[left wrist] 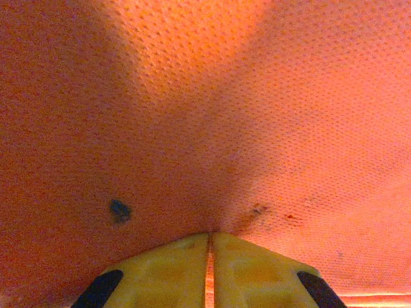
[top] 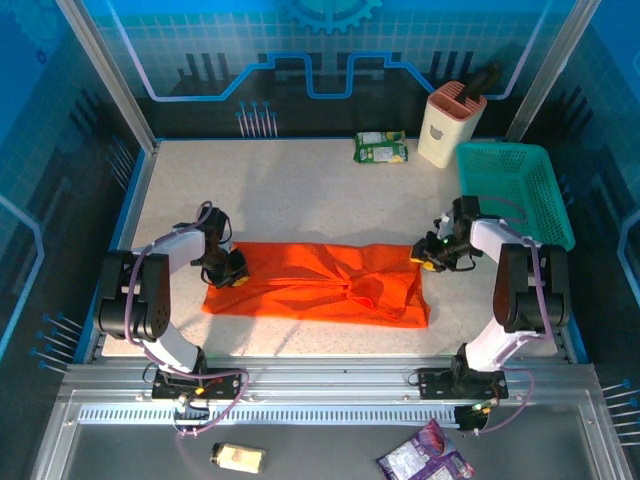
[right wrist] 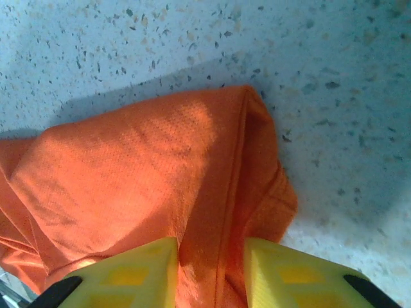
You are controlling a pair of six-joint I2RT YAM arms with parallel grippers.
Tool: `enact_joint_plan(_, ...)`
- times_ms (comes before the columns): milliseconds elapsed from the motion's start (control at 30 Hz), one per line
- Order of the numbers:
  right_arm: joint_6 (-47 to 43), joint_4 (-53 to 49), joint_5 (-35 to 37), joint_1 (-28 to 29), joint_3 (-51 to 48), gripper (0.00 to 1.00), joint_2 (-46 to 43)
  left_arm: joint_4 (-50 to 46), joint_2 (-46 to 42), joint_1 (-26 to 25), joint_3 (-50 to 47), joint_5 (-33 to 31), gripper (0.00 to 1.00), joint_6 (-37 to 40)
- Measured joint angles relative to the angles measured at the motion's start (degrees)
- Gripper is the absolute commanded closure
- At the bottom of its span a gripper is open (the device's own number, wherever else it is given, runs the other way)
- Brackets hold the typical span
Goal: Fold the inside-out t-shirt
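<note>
T-shirt (top: 320, 285): one long band; we judge crosswise folds remain. Left gripper (top: 235, 274) pinches its end; right gripper is still closing on the other.

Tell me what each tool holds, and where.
The orange t-shirt: left tool pinches its left end, right tool holds nothing yet, open around a fold at its right end.

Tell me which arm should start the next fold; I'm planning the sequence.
Probably left: the left fingers are shut on the left end of the orange t-shirt, ready to carry it across. The right fingers straddle a ridge at its right end, not gripping yet.
</note>
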Motion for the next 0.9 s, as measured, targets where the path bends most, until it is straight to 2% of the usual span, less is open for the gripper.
enact_joint_plan(400, -0.48, 0.79, -0.48, 0.00, 1.90, 0.99, 1.64, 0.00, 0.00, 0.00, 0.00, -0.24, 0.89, 0.00)
enact_joint_plan(700, -1.60, -0.28, 1.16, 0.00, 6.91, 0.99, 1.68, 0.33, 0.02, 0.00, -0.20, -0.37, 0.89, -0.02)
enact_joint_plan(900, -2.14, 0.31, 3.78, 0.00, 8.09, 0.95, 7.02, 0.66, 0.00, 0.02, -0.24, -0.37, 0.89, -0.02)
